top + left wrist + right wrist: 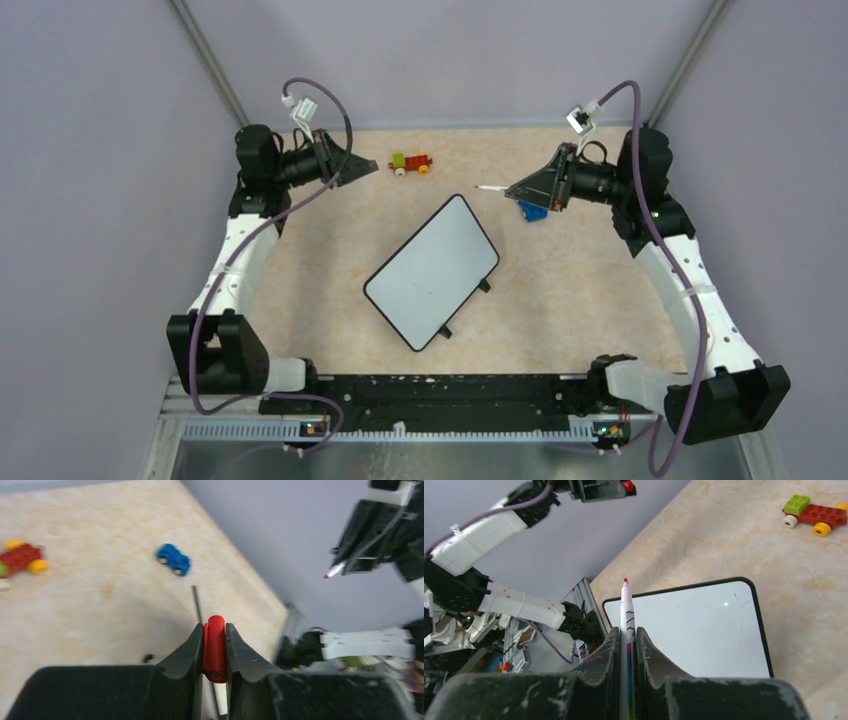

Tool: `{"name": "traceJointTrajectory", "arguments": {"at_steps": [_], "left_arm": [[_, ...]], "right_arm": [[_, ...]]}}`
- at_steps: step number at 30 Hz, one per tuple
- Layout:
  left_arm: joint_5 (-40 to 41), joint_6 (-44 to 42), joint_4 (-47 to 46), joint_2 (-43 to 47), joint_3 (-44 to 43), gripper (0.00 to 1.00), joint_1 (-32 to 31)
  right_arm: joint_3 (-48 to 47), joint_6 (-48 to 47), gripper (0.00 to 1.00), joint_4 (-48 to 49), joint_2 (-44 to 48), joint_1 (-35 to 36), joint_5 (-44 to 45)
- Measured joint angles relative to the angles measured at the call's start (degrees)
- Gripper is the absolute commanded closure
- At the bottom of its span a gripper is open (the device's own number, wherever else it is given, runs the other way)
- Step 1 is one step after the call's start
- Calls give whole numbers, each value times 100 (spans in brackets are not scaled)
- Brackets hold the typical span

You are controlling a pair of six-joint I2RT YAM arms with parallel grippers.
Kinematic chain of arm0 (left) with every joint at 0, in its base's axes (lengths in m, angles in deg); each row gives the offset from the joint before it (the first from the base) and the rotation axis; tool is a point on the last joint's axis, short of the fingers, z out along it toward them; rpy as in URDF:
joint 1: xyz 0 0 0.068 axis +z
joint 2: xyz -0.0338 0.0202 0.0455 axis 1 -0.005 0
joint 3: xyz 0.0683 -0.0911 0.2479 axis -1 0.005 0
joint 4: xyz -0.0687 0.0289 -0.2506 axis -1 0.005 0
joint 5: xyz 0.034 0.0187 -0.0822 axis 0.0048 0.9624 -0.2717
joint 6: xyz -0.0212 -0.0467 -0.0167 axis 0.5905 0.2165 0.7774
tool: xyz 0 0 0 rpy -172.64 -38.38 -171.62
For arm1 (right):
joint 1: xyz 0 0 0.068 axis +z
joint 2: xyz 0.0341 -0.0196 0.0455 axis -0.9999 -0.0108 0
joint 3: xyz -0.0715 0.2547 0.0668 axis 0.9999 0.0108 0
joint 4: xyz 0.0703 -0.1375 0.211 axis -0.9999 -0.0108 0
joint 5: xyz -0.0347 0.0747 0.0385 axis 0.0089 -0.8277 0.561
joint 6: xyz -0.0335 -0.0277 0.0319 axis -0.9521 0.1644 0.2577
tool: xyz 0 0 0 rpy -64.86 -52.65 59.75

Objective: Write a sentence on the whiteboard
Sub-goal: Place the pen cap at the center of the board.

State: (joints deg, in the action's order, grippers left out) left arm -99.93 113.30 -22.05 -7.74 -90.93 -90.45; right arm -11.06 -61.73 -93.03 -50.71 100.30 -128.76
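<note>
right claw [626, 632] clamped on marker [626, 605], tip bare, raised near whiteboard [432, 270] far corner; blank board runs diagonally toward near-left. left claw [215, 630] pinches red cap [215, 647], farther off.

Light: bright, even, from overhead; shadows faint.
Glare: small glint on the whiteboard [694, 630], right wrist view.
Blur: left wrist view smeared, blue toy car [173, 559] fuzzy.
Top view: sharp.

The whiteboard [432, 270] looks smooth and faintly glossy, the table [560, 300] matt and mottled like stone, the brick toy car [411, 163] and red cap [215, 647] shiny plastic.
</note>
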Motion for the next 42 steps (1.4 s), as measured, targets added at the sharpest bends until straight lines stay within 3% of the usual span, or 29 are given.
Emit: {"name": "traceJointTrajectory", "arguments": {"at_steps": [5,9,14,19,23,30,42], "left_arm": [[960,-2498,2811,72,-931,100,173],[1934,-3738,4293,61,-955,100,225],[3224,-4754,5268,-197,-949,98,247],[4465,-5567,5567,-479,-671,94,254],[4996,-5956,5633,-793,-280,89,254],[5324,-6231,5698,-1558,37,86,201],[5707,-6279,5396,-2039,302,82,-289]], "right_arm": [[105,-767,100,-804,118,-103,2],[363,-1351,100,-1239,306,-179,4],[468,-2068,100,-1786,341,-282,74],[697,-2570,100,-1954,348,-297,157],[881,-2824,100,-2059,345,-297,203],[1047,-3075,100,-2065,339,-299,245],[1064,-3147,100,-2070,334,-313,243]]}}
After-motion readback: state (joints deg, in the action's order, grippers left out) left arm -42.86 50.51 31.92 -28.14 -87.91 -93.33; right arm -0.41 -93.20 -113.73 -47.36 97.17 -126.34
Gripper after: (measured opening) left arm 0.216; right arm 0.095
